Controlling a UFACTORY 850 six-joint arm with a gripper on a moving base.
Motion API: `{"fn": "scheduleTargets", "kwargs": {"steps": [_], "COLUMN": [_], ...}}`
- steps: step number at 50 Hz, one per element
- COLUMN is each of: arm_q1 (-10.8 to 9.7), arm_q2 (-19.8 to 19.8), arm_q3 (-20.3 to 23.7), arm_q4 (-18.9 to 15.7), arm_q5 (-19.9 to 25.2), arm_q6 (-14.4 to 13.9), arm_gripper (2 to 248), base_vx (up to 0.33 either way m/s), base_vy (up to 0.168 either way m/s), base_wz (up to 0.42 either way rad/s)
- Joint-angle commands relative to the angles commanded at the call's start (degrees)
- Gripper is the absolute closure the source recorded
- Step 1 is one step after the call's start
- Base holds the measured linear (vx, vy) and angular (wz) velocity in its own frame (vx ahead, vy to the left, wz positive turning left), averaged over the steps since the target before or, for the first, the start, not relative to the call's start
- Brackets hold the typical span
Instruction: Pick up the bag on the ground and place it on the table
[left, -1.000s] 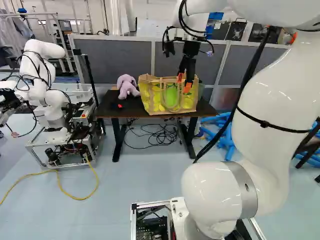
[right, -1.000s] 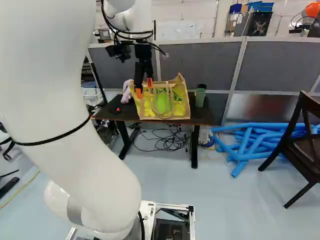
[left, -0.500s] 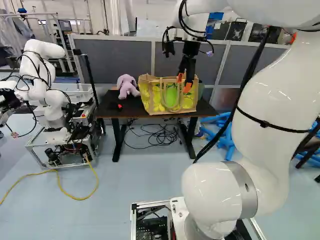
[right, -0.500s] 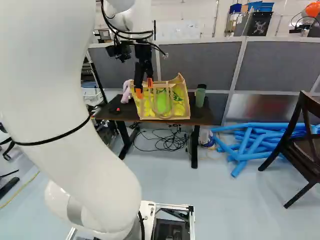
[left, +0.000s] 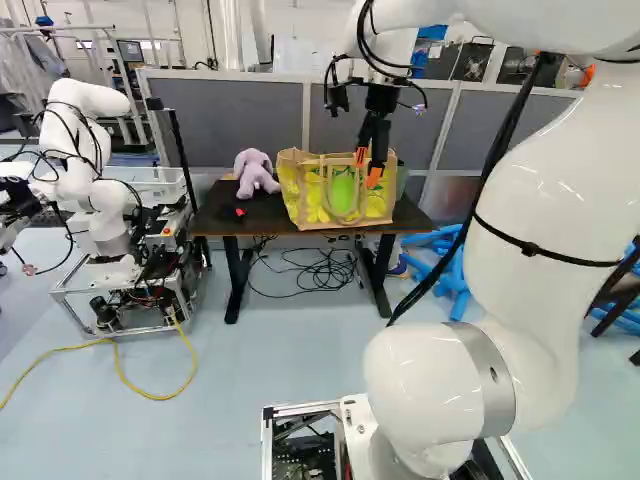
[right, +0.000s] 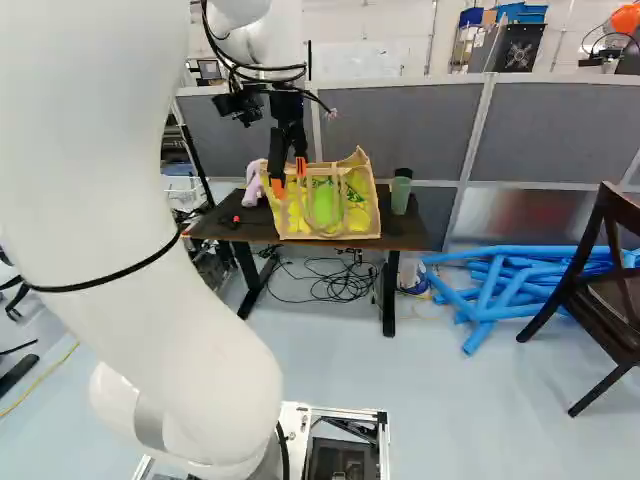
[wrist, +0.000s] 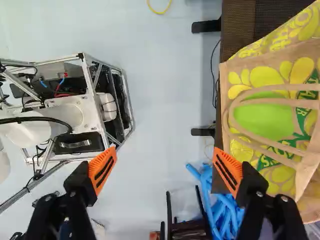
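We had our gripper (left: 367, 166) open, fingers wide apart, w/ the bag (left: 345, 192) upright on the tbl (left: 217, 207), just beside one finger; couldn't tell re: contact.

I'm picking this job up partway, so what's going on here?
The white arm has its gripper up at the yellow-and-green bag, which sits upright on the table beside a purple plush toy. The fingers are spread wide and hold nothing; one is close to the bag, though I can't tell whether it touches. The bag is where the task wants it, so backing the arm away is probably what remains.
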Motion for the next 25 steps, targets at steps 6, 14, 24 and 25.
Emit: {"fn": "scheduleTargets", "kwargs": {"steps": [6, 14, 24, 25], "arm_q1": [0.04, 0.11, 0.22, 0.24], "arm_q2": [0.2, 0.52, 1.02, 1.08], "arm_q3": [0.68, 1.73, 3.41, 3.6], "arm_q4": [-0.05, -0.12, -0.24, -0.25], "arm_q5": [1.19, 3.03, 5.96, 6.29], "arm_q6": [0.89, 2.27, 4.46, 4.71], "arm_gripper": [3, 3, 3, 3], "base_vx": [0.0, 0.0, 0.0, 0.0], "base_vy": [0.0, 0.0, 0.0, 0.0], "base_wz": [0.0, 0.0, 0.0, 0.0]}}
